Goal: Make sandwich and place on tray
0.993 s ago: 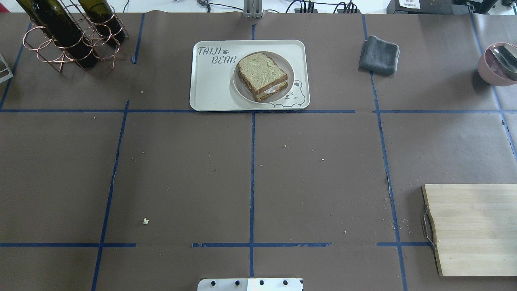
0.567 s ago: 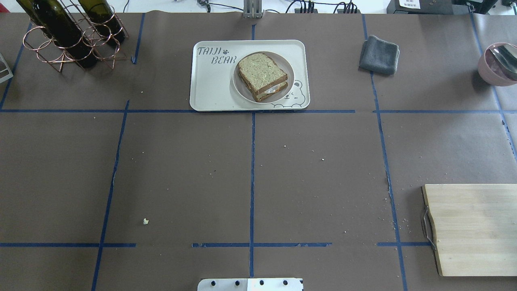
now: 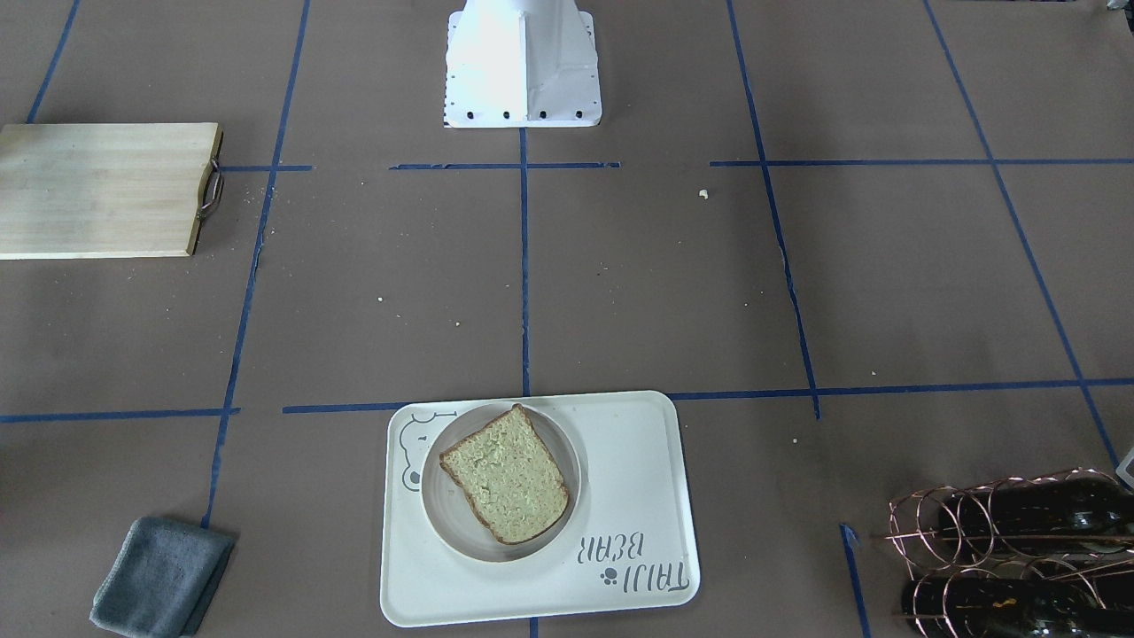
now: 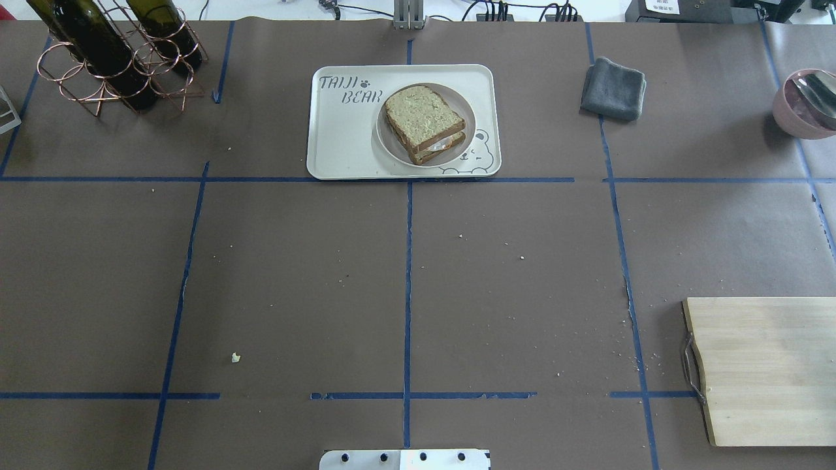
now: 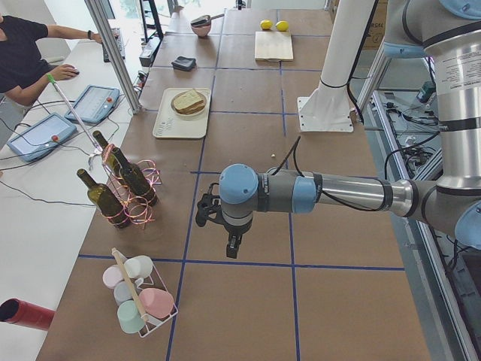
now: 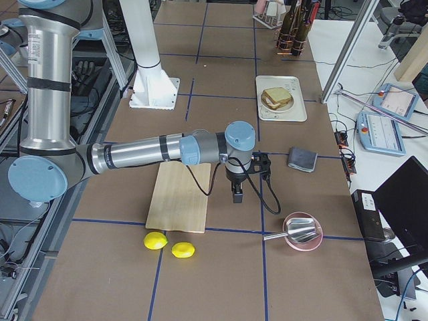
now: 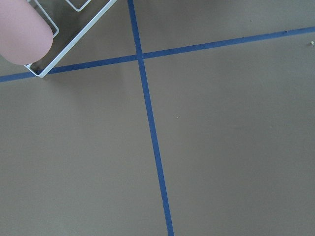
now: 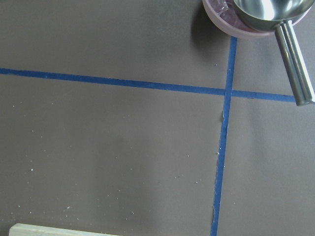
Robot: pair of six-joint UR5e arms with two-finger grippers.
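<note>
The sandwich (image 4: 423, 117) is stacked: two bread slices with a bit of white egg (image 4: 446, 143) between them. It sits on a small round grey plate (image 4: 392, 147) on the cream "TAIJI BEAR" tray (image 4: 339, 140) at the far middle of the table. It also shows in the front view (image 3: 505, 474) on the tray (image 3: 629, 461). My left gripper (image 5: 233, 246) hangs over bare table far from the tray; I cannot tell if it is open. My right gripper (image 6: 237, 196) hangs beside the cutting board; I cannot tell its state either.
A wooden cutting board (image 4: 764, 369) lies at the near right. A grey cloth (image 4: 614, 88) lies right of the tray. A pink bowl with a metal ladle (image 4: 806, 101) is at the far right. A wire rack of wine bottles (image 4: 114, 55) stands at the far left. Two lemons (image 6: 168, 245) lie past the board.
</note>
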